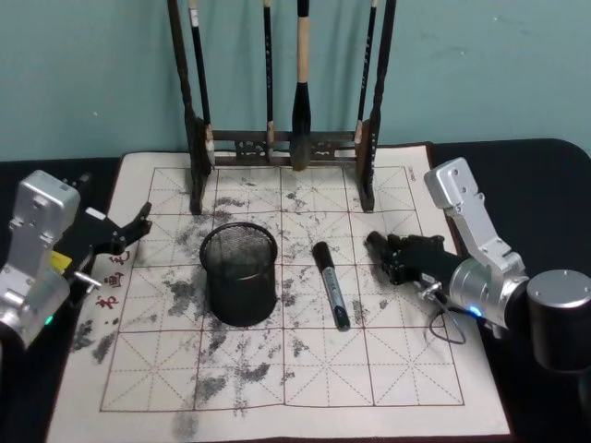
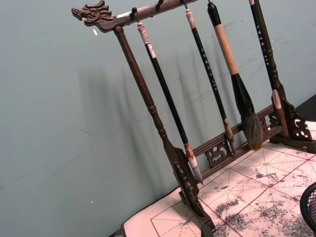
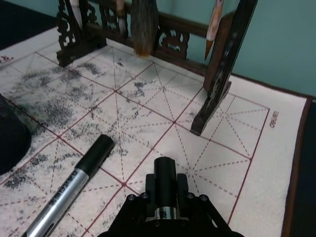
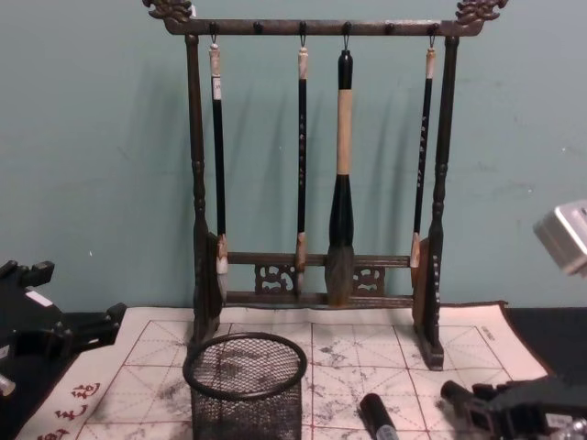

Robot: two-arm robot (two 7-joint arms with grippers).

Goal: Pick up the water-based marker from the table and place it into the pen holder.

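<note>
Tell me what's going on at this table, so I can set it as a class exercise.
A two-armed robot is set to put a marker into a pen holder, and the right gripper already holds one. Another marker lies flat on the ink-stained practice mat, just right of the upright black mesh pen holder. The right gripper sits low over the mat, closed on the other black-capped marker. The left gripper is parked at the mat's left edge. A wooden brush rack stands behind.

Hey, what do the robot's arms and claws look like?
Both arms have boxy silver housings ending in black claws. The right arm adds a dark cylindrical joint, a small blue light and a thin black cable loop near the right claw. The left arm carries a yellow patch behind the left claw.
</note>
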